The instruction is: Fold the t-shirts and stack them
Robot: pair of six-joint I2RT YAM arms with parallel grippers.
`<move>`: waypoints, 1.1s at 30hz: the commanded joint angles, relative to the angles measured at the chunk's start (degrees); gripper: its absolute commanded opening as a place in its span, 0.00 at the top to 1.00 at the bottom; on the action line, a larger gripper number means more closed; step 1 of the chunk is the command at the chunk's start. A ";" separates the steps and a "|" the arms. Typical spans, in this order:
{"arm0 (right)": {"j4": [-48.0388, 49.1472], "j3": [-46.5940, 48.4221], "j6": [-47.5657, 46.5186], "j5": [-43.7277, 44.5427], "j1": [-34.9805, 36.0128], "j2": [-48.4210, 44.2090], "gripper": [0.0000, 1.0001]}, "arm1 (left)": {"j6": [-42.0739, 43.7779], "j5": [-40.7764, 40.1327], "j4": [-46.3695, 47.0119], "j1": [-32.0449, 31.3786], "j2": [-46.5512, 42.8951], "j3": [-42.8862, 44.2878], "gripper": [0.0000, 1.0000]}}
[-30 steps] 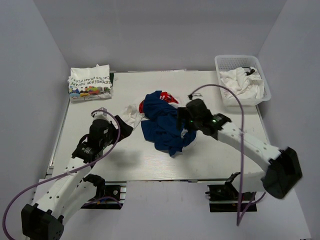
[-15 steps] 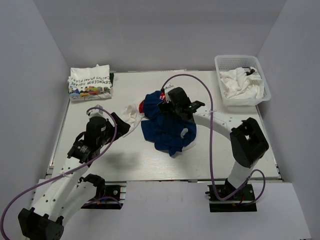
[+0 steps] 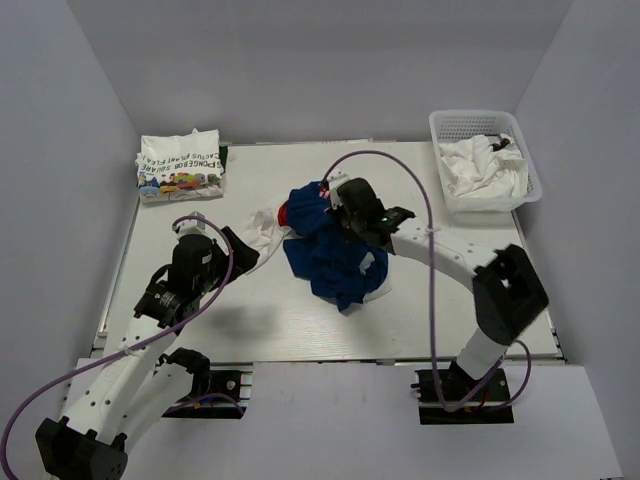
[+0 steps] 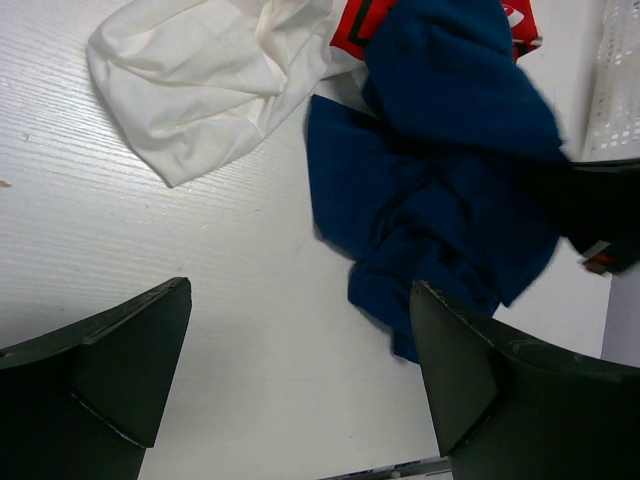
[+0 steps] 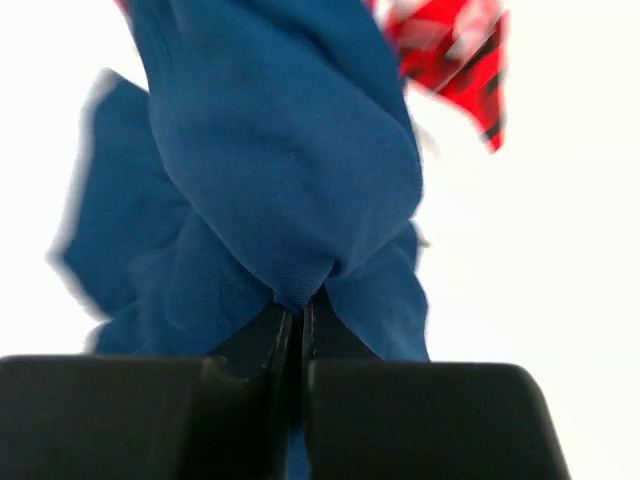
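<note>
Right fingers (image 5: 297,328): pressed together on a bunched fold of the blue t-shirt (image 5: 280,170). The cloth spreads out from the pinch.
Right arm: a second ago it lay low and stretched along the right side of the blue heap. Now its head sits at the heap's far upper part, and the elbow is raised near the right of the bench (image 3: 250,310).
Blue t-shirt: crumpled at mid-bench. Its outline is a little altered from half a second ago, and the near edge now shows white trim lower down.
Left fingers (image 4: 300,290): spread wide with nothing between them, over bare bench just short of both shirts.
Left arm: hardly shifted over the last second.
White t-shirt with red print (image 3: 265,228): rumpled on the bench, touching the left side of the blue one, its red patch tucked under blue cloth. It lies as it did before.
Folded cartoon t-shirt (image 3: 180,165): at the far left corner, well apart from the heap, and unmoved.
Basket (image 3: 480,115): at the far right corner, holding white cloth (image 3: 485,165), unchanged.
</note>
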 commanded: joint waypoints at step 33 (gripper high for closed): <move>10.23 55.73 -8.99 20.33 -32.27 4.02 1.00 | 1.04 -4.81 3.46 -0.19 9.78 3.59 0.00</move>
